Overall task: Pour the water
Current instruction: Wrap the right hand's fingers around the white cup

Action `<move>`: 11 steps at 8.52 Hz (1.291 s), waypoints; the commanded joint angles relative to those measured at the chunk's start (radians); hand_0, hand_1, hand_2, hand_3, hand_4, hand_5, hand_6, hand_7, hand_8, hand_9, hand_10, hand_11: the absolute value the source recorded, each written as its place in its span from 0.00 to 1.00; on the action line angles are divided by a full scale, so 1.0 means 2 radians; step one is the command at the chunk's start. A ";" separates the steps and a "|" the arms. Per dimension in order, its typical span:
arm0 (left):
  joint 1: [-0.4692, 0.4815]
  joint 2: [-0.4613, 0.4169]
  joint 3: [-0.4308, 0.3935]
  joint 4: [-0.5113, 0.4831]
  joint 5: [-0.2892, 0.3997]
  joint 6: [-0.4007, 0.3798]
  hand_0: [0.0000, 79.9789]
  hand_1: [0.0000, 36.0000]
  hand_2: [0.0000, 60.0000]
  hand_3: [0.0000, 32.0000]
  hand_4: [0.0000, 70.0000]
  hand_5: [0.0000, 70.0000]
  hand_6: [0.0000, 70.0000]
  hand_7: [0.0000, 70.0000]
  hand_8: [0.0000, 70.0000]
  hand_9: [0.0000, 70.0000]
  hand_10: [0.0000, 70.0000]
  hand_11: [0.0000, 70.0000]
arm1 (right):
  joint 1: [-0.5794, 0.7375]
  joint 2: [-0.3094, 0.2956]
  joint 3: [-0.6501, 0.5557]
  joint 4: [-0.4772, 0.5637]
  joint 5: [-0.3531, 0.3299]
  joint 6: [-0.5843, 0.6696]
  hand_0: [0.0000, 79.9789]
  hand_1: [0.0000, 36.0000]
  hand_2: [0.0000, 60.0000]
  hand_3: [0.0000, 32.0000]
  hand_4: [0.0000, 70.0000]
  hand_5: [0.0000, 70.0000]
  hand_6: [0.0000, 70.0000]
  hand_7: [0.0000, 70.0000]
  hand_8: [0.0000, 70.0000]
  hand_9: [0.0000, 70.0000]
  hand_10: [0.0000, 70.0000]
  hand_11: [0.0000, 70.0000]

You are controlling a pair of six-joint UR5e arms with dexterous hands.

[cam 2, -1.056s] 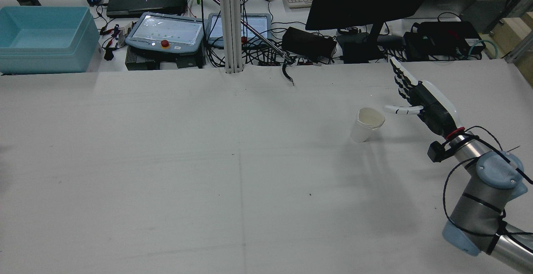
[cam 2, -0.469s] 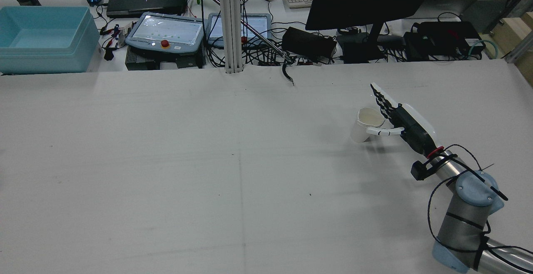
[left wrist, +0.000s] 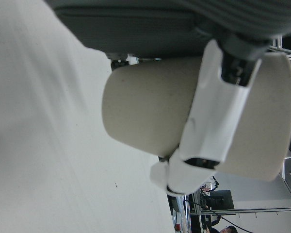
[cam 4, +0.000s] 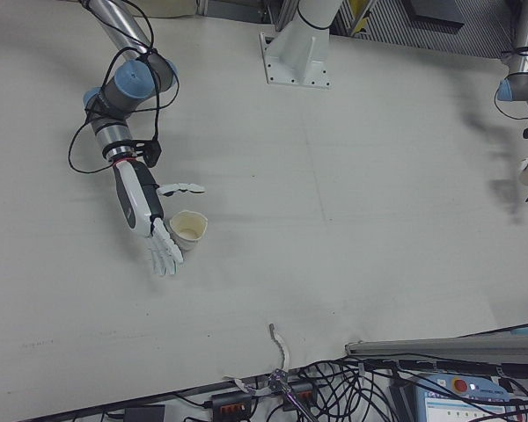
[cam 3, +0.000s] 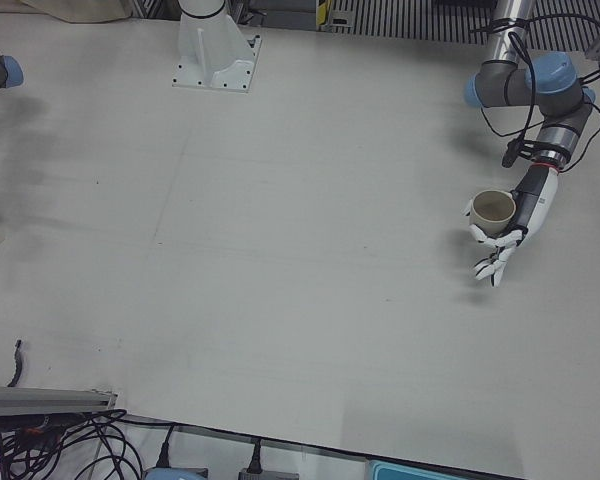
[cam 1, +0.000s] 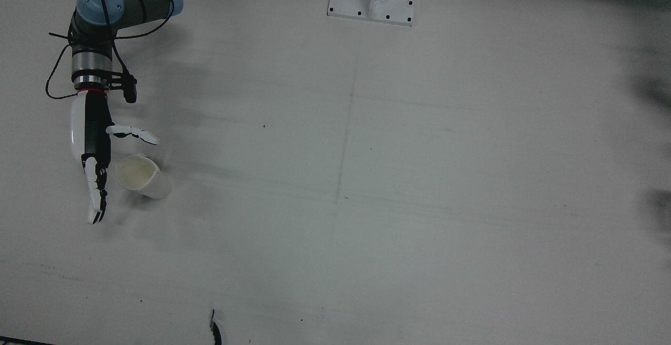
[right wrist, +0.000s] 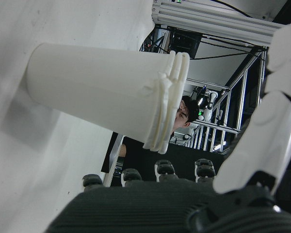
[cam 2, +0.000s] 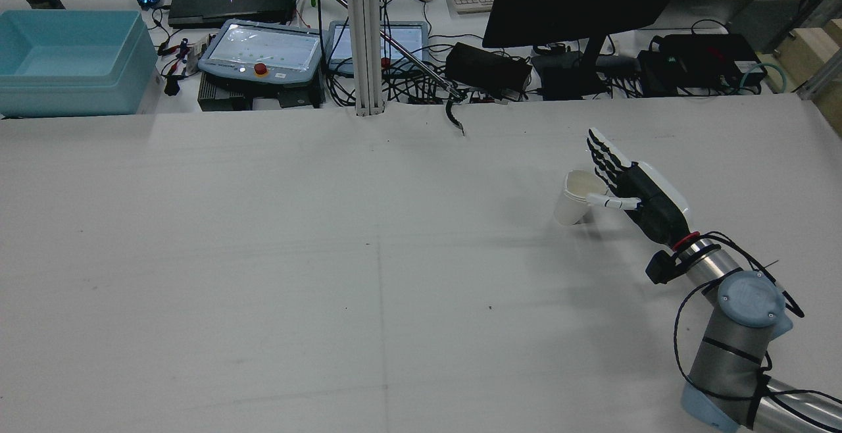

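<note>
Right robot hand (cam 2: 637, 191), fingers spread, now closer around the white cup (cam 2: 576, 197) than before.

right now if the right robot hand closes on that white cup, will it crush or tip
Probably crushable: the cup looks like thin nested paper, its rim already crinkled. It seems light and empty, so a nudge from the open right robot hand could slide or tip it. Its tapered base is narrower than the top.
</note>
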 commanded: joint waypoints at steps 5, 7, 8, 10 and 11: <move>-0.002 0.018 -0.006 -0.013 0.000 0.000 1.00 1.00 1.00 0.00 0.96 1.00 0.15 0.20 0.04 0.02 0.15 0.27 | -0.001 0.001 -0.028 0.081 0.092 -0.101 0.63 0.62 0.33 0.20 0.00 0.08 0.00 0.00 0.04 0.02 0.00 0.00; -0.002 0.031 -0.015 -0.016 0.000 0.000 1.00 1.00 1.00 0.00 0.96 1.00 0.14 0.19 0.04 0.02 0.15 0.27 | -0.014 0.008 -0.027 0.090 0.093 -0.137 0.63 0.63 0.34 0.34 0.00 0.08 0.00 0.00 0.03 0.01 0.00 0.00; -0.002 0.031 -0.015 -0.016 0.000 0.000 1.00 1.00 1.00 0.00 0.96 1.00 0.15 0.20 0.04 0.02 0.15 0.27 | -0.024 0.009 -0.029 0.106 0.093 -0.154 0.63 0.61 0.34 0.33 0.00 0.08 0.00 0.00 0.04 0.01 0.00 0.00; -0.002 0.031 -0.015 -0.016 0.000 0.000 1.00 1.00 1.00 0.00 0.97 1.00 0.15 0.20 0.04 0.02 0.15 0.27 | -0.029 0.008 -0.038 0.110 0.094 -0.158 0.62 0.61 0.35 0.26 0.00 0.08 0.00 0.00 0.03 0.01 0.00 0.00; -0.001 0.031 -0.015 -0.015 0.000 0.000 1.00 1.00 1.00 0.00 0.96 1.00 0.15 0.20 0.04 0.02 0.15 0.27 | -0.034 0.009 -0.051 0.113 0.094 -0.158 0.62 0.61 0.35 0.28 0.00 0.08 0.00 0.00 0.04 0.01 0.00 0.00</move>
